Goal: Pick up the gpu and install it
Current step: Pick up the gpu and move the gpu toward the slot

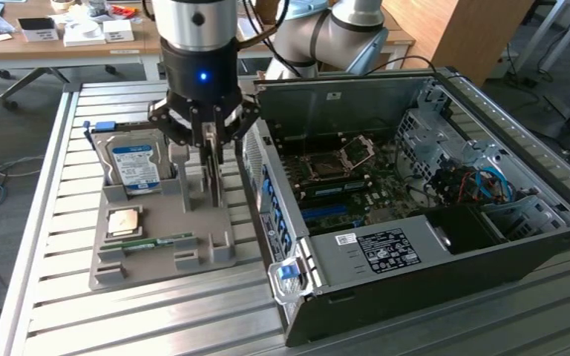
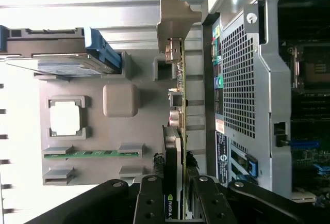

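PICKING THE CARD: The gripper (image 1: 208, 146) hangs low over the grey tray (image 1: 116, 278) on the slatted table (image 1: 57, 311). Its fingers (image 2: 150, 195) are drawn in to a narrow gap on either face of the gpu (image 2: 172, 152) and appear to touch it. The gpu is held on edge, clear of its slot, above the tray's side, just beside the rear wall of the open case (image 2: 240, 79). Its silver bracket (image 2: 174, 15) is at the far end from the gripper. A hard drive (image 1: 134, 167) stands upright in a slot further across the tray. The lift looks to be the step in hand. Done well, it means an even squeeze on shroud and board, with the card kept upright. A tilt could knock the card against the case.
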Robot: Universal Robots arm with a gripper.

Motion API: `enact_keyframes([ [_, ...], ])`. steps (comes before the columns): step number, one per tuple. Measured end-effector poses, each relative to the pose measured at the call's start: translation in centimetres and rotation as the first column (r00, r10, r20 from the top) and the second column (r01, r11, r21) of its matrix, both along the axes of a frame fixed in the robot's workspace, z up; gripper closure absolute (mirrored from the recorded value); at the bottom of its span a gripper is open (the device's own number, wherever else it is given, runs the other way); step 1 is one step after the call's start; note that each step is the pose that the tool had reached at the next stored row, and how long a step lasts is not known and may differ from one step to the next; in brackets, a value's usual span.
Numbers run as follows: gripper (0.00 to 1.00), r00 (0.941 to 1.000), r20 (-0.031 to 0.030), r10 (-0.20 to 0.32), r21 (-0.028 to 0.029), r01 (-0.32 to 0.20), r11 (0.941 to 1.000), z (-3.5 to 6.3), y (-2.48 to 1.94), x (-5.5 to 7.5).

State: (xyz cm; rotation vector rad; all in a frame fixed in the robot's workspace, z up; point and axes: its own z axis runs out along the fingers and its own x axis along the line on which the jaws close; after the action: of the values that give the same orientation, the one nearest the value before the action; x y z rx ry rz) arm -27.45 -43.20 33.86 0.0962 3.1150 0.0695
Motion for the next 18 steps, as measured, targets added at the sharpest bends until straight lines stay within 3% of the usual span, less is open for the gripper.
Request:
enact_keyframes([
  [8,0.73,1.0000,0.0000,0.000,0.0000,0.000,1.0000,2.85,0.00,0.0],
  [18,0.73,1.0000,0.0000,0.000,0.0000,0.000,1.0000,5.05,0.00,0.0],
])
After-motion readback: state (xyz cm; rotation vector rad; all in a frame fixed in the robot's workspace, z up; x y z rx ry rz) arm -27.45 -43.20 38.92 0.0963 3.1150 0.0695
